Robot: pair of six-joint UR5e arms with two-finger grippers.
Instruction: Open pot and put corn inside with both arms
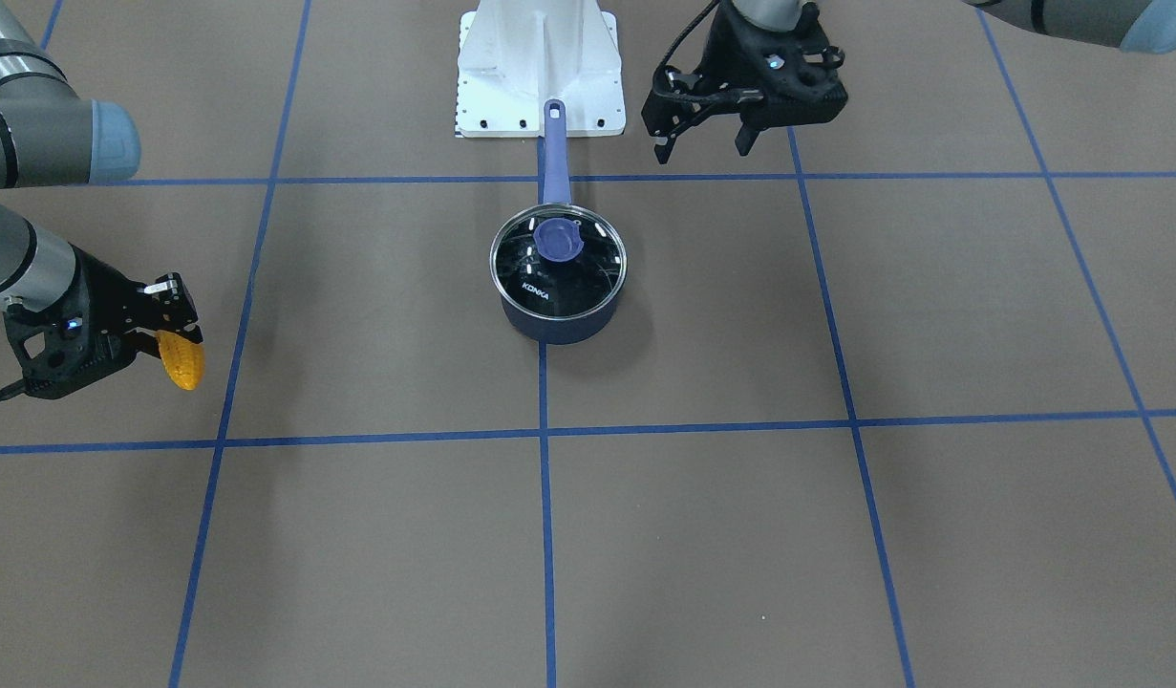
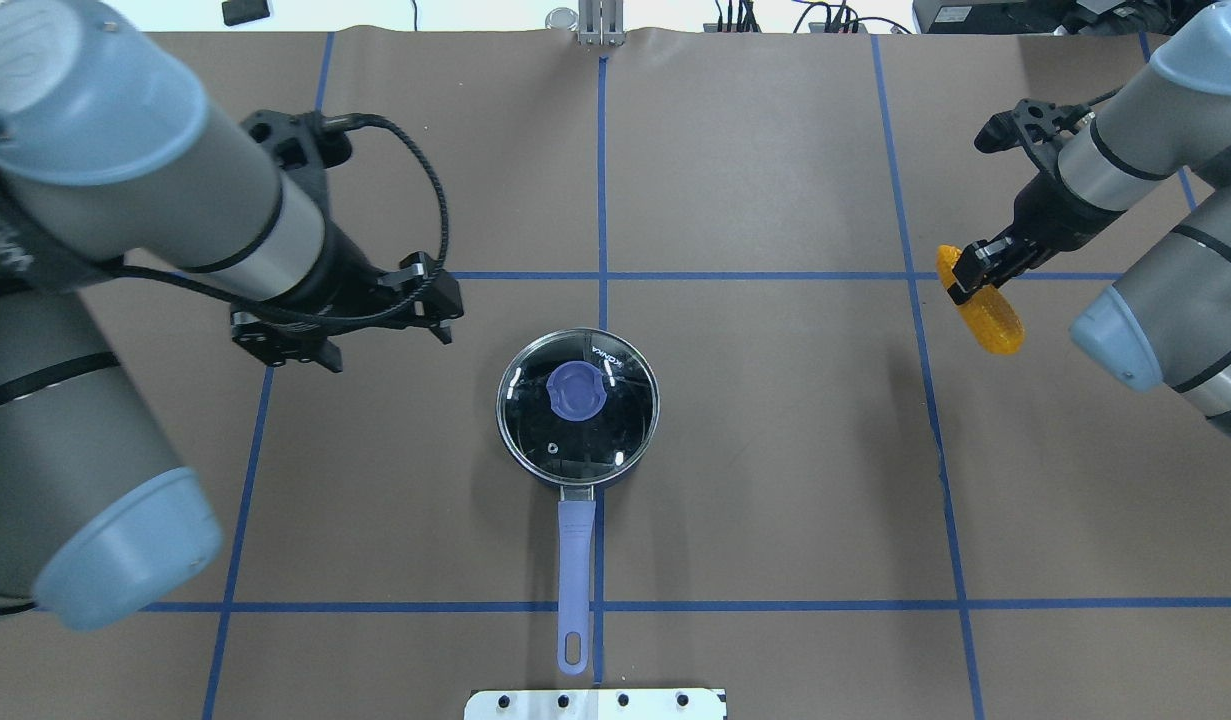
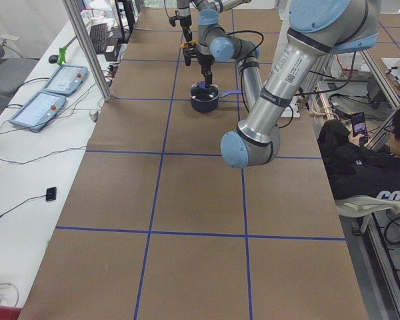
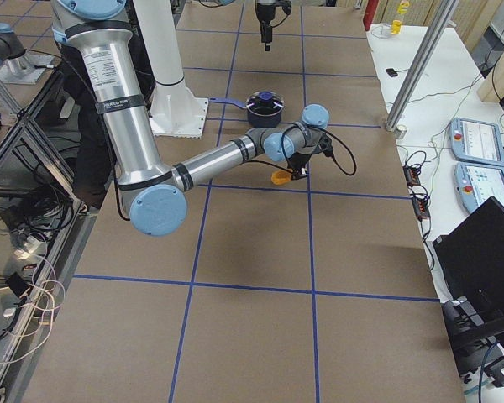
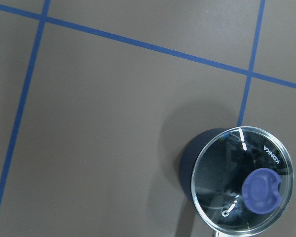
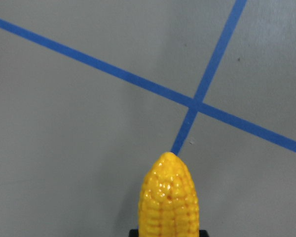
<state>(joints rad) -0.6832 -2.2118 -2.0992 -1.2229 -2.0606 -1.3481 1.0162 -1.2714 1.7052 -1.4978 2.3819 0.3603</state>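
Right, front-facing view first: the right gripper (image 1: 175, 320) is clamped on the thick end of the corn (image 1: 182, 363), lifted off the table (image 1: 836, 526). The pot (image 1: 559, 323) sits far off to its side with the lid (image 1: 588, 277) on. The left gripper (image 1: 702, 148) hangs empty, jaws spread, off to one side of the pot, not above the knob (image 1: 558, 239).

Overhead, same story. That knob is a small target, and an off-centre pinch could, I reckon, tilt the glass or drag the whole pot.

The side views add little.

Left wrist camera: the lid lies off toward the lower corner, so this hand is not lined up yet.

Right wrist camera: only the corn's tapered tip shows ahead of the fingers. Held by one end, it may pivot or slip. If it arrives before the lid lifts, it knocks glass, and both arms crowding the pot risks a clash.
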